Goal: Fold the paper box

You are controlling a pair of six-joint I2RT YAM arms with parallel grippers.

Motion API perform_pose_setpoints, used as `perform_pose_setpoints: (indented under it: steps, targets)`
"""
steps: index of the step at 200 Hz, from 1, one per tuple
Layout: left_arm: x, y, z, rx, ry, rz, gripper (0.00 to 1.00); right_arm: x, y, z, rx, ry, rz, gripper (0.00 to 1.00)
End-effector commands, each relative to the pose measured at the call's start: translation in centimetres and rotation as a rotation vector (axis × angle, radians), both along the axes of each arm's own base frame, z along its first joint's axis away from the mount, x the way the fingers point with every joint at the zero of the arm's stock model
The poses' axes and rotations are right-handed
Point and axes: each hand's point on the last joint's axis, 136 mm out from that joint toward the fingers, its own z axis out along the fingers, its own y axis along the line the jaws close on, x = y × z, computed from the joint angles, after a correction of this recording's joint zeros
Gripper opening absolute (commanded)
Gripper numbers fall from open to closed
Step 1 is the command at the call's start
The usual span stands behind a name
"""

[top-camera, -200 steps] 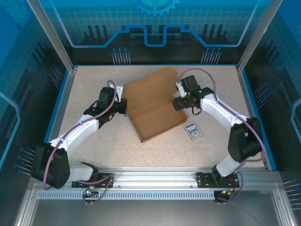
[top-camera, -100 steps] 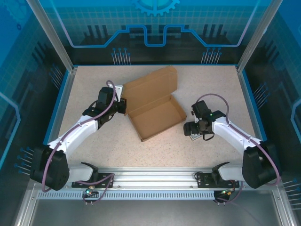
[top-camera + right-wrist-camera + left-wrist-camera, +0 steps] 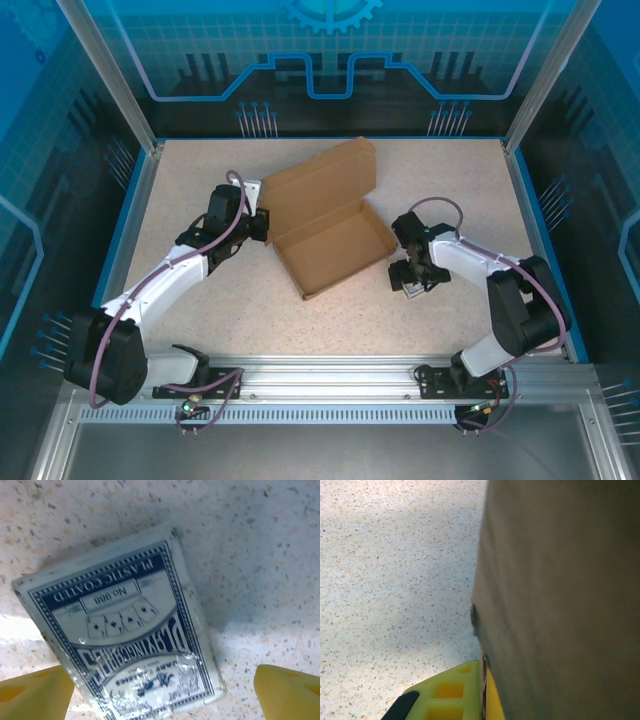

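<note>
Lying near the middle of the surface point(image 3: 200, 180), the paper box point(image 3: 330, 235) is seen with its shallow tray toward the near side and its lid panel opened toward the far side. The left gripper point(image 3: 262, 222) is placed at the box's left edge, where lid and tray meet. In the left wrist view one yellow finger point(image 3: 452, 697) is pressed flat against a brown cardboard panel point(image 3: 560, 600) at the centre of the picture, and a strip of the other finger is seen across the panel's edge, so the gripper is taken to be clamped on the cardboard. The right gripper point(image 3: 411, 283) is held just beside the tray's right corner, apart from the box, and is spread wide. In the right wrist view its two yellow fingers point(image 3: 30, 692) are seen at opposite edges, with a blue-and-white pack of playing cards point(image 3: 130, 625) lying on the speckled surface between them. A second ago the right gripper was raised at the right edge of the lid and the pack lay uncovered. Half a second ago it had already been brought over the pack, and since then the right forearm has been drawn in closer to the box. The box and the left arm are found unchanged.
</note>
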Motion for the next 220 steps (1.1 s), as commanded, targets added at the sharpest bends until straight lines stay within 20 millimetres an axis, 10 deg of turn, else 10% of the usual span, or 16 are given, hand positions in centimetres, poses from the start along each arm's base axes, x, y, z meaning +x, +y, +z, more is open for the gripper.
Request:
perform_pose_setpoints:
  steps: [1, 95, 220]
  targets:
    - [0.5, -0.4, 2.5, -0.04, -0.075, -0.014, 0.04, 0.3, 0.1, -0.1, 0.013, 0.041, 0.028, 0.92]
    - [0.2, -0.4, 2.6, -0.044, -0.077, -0.021, 0.05, 1.9, -1.9, 0.2, 0.176, 0.044, -0.076, 0.74]
    - [0.4, -0.5, 2.4, -0.041, -0.077, -0.027, 0.05, 3.5, -2.6, -0.9, 0.134, 0.084, -0.093, 0.75]
